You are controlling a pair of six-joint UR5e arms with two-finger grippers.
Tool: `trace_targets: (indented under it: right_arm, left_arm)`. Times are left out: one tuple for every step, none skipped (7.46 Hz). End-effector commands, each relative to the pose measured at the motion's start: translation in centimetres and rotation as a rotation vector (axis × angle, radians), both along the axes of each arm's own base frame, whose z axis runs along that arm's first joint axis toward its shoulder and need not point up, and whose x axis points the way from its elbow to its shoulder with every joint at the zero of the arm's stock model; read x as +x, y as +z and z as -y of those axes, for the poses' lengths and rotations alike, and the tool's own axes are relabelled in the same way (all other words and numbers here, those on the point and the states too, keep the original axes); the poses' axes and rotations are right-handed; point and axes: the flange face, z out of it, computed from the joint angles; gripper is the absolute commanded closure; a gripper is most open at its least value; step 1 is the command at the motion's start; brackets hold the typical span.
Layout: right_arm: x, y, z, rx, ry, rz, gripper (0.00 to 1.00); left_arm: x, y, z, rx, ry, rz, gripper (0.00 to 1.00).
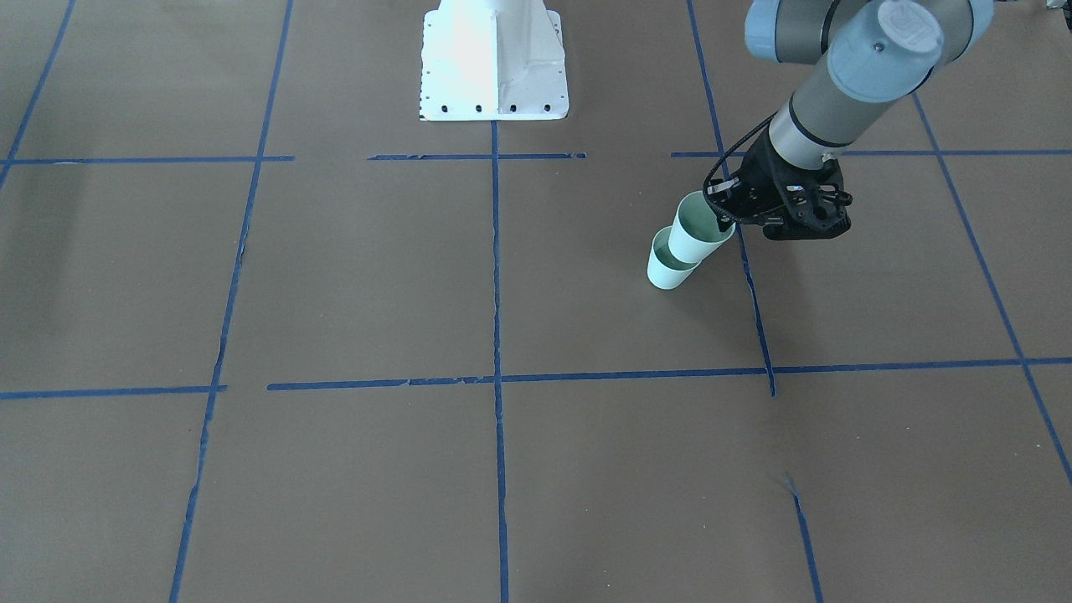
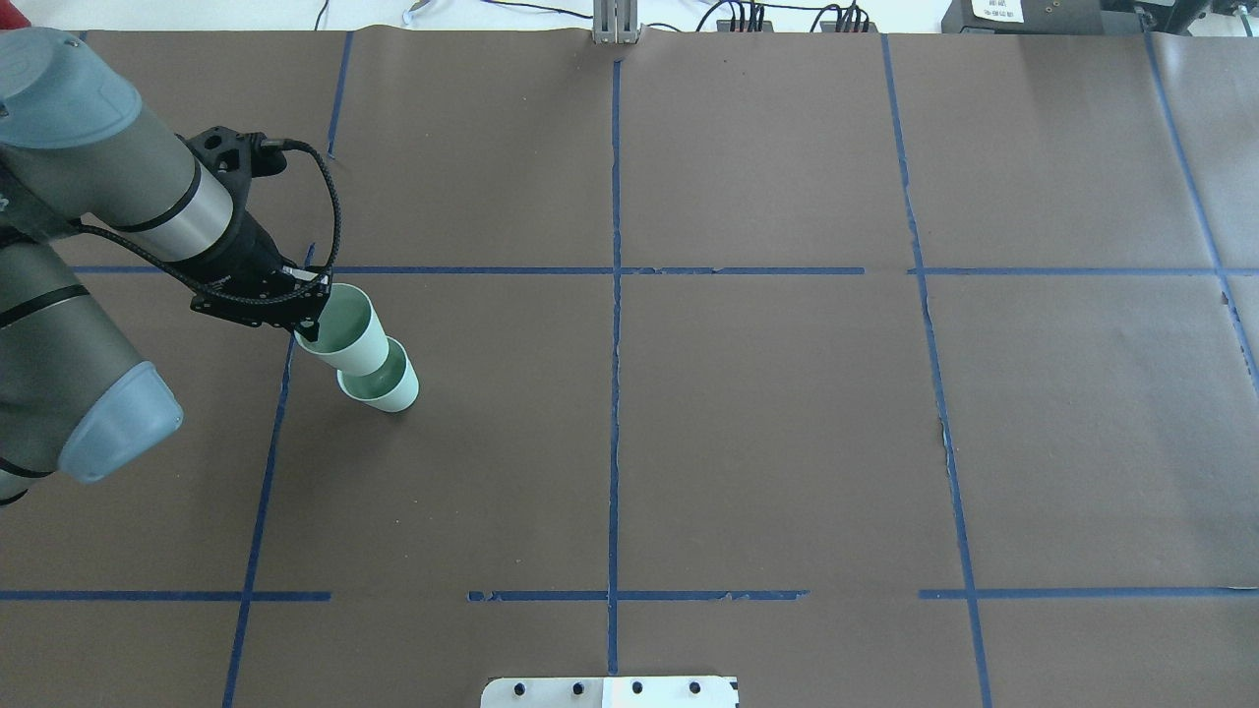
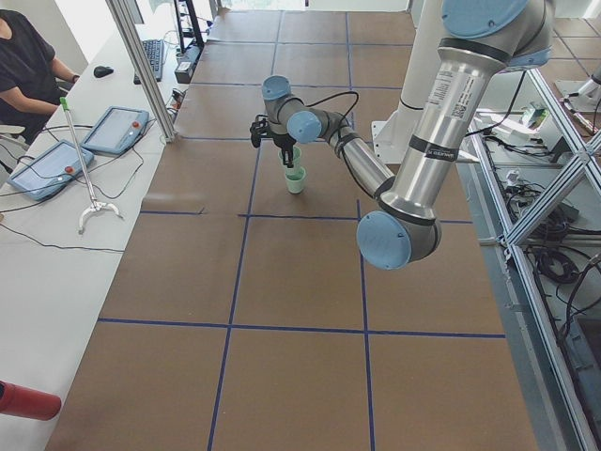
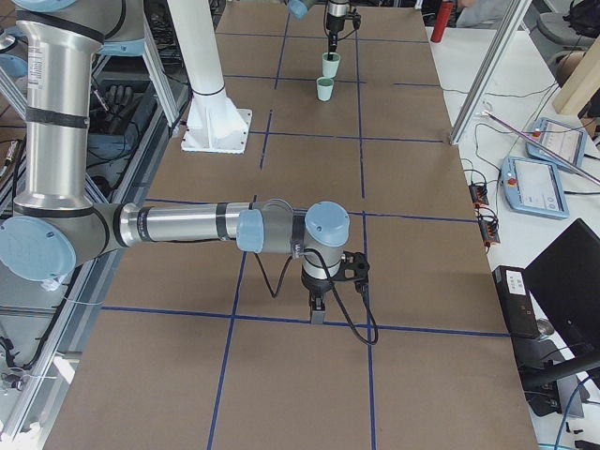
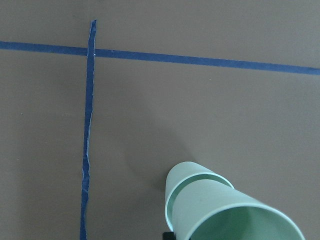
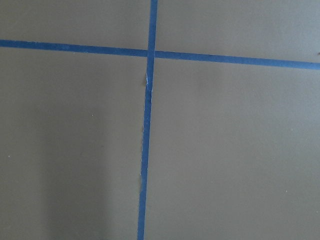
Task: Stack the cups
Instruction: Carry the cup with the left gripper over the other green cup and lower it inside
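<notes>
Guessing light, thin-walled and a bit slick, so best pinched gently across the rim rather than squeezed round the body. Seeing the left pincer (image 2: 300, 315) closed on the rim of the tilted upper cup (image 2: 346, 329) at about 9 o'clock on the surface (image 2: 787, 442), base nosing into the lower cup (image 2: 386, 385) standing at its 4 o'clock. Can't tell open or closed on the right pincer (image 4: 319, 314), well apart from both.
</notes>
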Motion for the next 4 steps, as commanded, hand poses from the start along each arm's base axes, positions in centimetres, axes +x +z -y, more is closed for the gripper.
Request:
trace_targets:
  right_arm:
    - [0.0, 0.02, -0.01, -0.001, 0.0, 0.0, 0.0]
    - [0.0, 0.0, 0.0, -0.001, 0.001, 0.0, 0.0]
    - [0.0, 0.0, 0.0, 0.0, 0.0, 0.0, 0.0]
    - [0.0, 0.0, 0.0, 0.0, 0.0, 0.0, 0.0]
  left_arm:
    - [0.98, 0.32, -0.34, -0.006, 0.011, -0.001, 1.0]
    - [1.6, 0.45, -0.59, -0.007, 0.021, 0.0, 1.0]
    - [1.86, 0.62, -0.56, -0.008, 0.024, 0.003, 1.0]
    - [1.94, 0.81, -0.48, -0.009, 0.026, 0.006, 1.0]
